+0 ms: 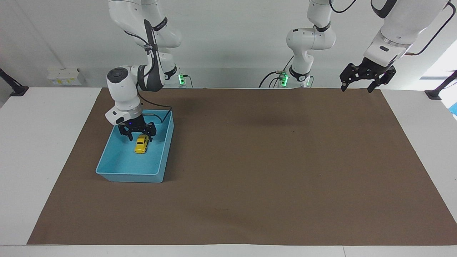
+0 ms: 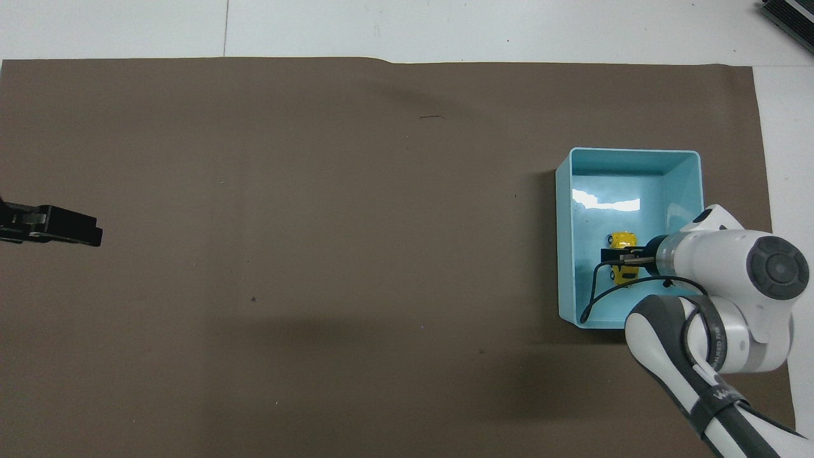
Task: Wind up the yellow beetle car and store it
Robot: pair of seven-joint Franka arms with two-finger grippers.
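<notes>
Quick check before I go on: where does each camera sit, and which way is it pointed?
Facing view: high across the table, facing the robots; both arms show, left gripper raised by the mat's edge.
Overhead view: high above the robots' end, looking steeply down; right arm and left gripper's tip show.
Shared: right gripper open over the yellow beetle car in the blue bin.

— What colours do you have in front of you?
— A bright yellow beetle car with dark windows, a light blue bin, a brown mat on your white tabletop.
</notes>
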